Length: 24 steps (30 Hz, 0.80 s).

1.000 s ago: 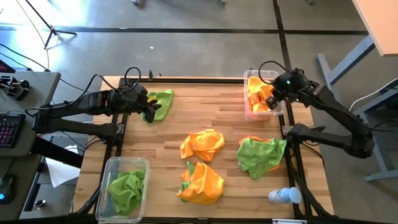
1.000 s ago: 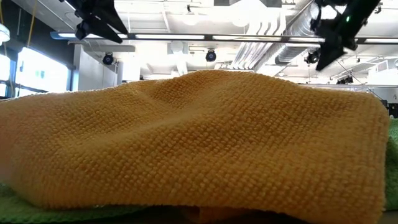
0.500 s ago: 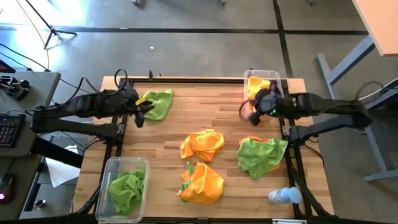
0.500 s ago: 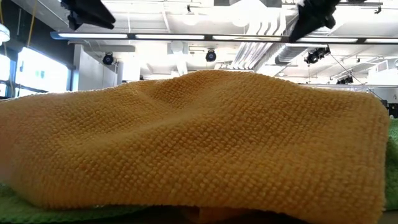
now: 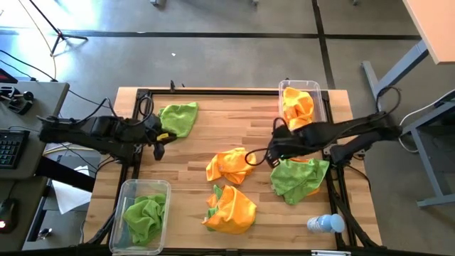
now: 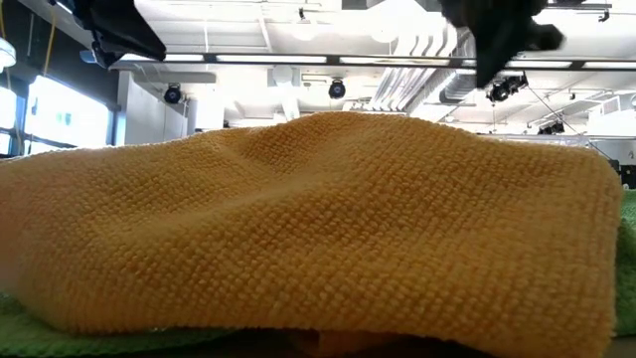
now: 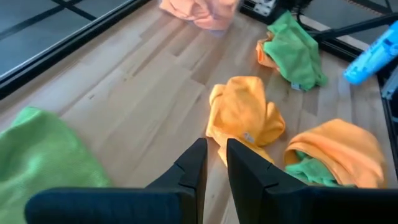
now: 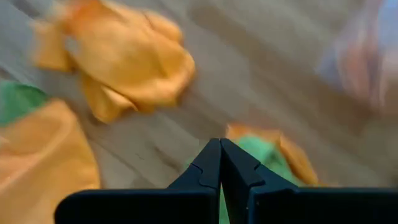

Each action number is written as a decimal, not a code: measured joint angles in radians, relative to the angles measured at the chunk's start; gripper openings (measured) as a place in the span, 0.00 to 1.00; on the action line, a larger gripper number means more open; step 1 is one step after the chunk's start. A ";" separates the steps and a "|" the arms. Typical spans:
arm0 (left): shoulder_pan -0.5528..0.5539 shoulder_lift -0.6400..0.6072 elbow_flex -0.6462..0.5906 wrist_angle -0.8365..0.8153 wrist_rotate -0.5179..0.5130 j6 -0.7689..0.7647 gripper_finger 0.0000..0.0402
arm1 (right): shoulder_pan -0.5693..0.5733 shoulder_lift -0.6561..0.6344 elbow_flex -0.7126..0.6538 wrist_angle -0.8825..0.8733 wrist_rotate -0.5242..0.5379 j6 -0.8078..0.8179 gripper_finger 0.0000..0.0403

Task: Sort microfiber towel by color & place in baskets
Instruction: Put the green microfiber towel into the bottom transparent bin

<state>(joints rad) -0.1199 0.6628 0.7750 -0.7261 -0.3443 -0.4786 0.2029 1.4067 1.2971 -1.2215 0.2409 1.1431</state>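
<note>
Both arms have pulled away since a second ago: the right gripper [image 5: 272, 154] left the orange-filled basket [image 5: 321, 101] at the counter's [image 5: 234, 117] far right edge and now moves well above the table, right of the middle, between the orange towel [image 5: 231, 164] and a green towel lying over an orange one [image 5: 298, 176]. Its fingers [image 8: 219, 163] are pressed together, holding nothing. The left gripper [image 5: 158, 140] backed off toward the left edge, just beside the green towel [image 5: 178, 117] at the far left; its fingers [image 7: 239, 167] are nearly together with a thin gap, empty.

Open wood runs across the far middle. Another orange towel over a bit of green [image 5: 231, 208] sits near the front edge, next to the basket with a green towel [image 5: 144, 213]. A blue-capped bottle [image 5: 325, 223] lies at the front right corner.
</note>
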 joint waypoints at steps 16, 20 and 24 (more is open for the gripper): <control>-0.079 0.000 0.000 0.000 0.027 -0.023 0.12 | 0.162 0.066 -0.284 0.053 -0.200 0.511 0.22; -0.080 0.000 0.000 0.021 0.027 -0.026 0.12 | 0.185 0.066 -0.339 0.113 -0.185 0.582 0.34; -0.080 0.000 0.000 0.031 0.027 -0.025 0.12 | 0.195 0.066 -0.414 0.233 -0.182 0.609 0.41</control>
<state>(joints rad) -0.1997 0.6624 0.7750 -0.6951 -0.3168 -0.5041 0.3975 1.4723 0.8828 -0.9885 0.0584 1.7520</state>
